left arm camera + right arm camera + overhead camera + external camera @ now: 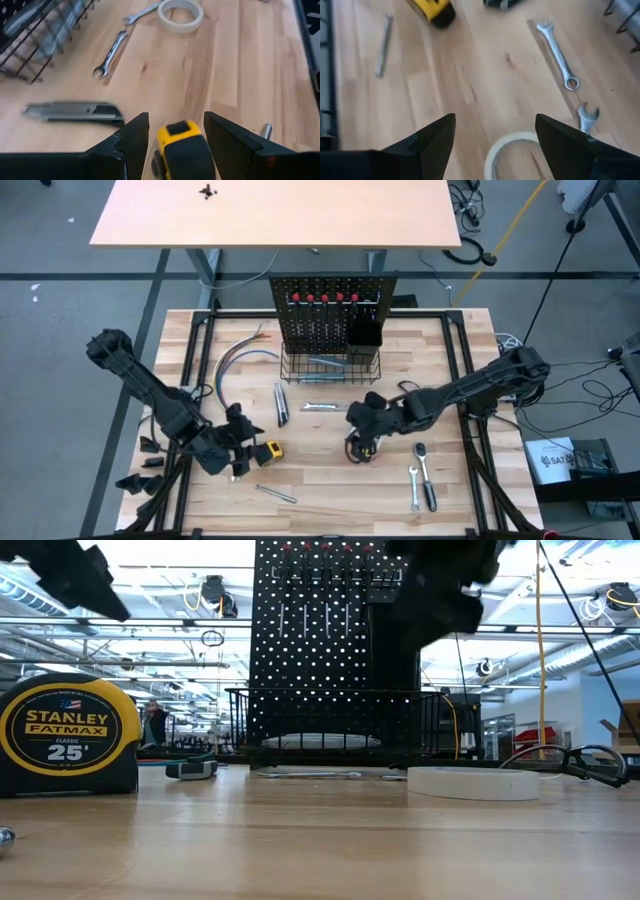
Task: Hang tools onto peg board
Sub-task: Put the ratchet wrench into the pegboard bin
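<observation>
- Left claw (175, 131) stands open over the yellow tape measure (268, 451), a finger on either side of the case, not closed on it and holding nothing.
- Right claw (495, 131) passes open just above the white tape roll (512, 154), the roll lying under the gap between its fingers; it grips nothing either.
- Seen from above, the tape measure lies at about 8 o'clock on the worktop (330, 480), the tape roll near the middle, slightly toward 5 o'clock.
- Peg board (325, 320) stands upright at 12 o'clock, red-handled screwdrivers (325, 298) already hung along its top, a wire basket (330, 367) at its foot.
- Step in hand, as I judge it: the right arm is still on its way to a pick, none made yet.
- Next move calls for taking the left claw to the utility knife and the right claw to the wrench and ratchet at the right; the tape measure and roll stay lying.
- Loose wrenches (322, 408) and a utility knife (281, 402) lie between the claws and the board.
- Tape measure face reads "STANLEY FATMAX CLASSIC 25'".
</observation>
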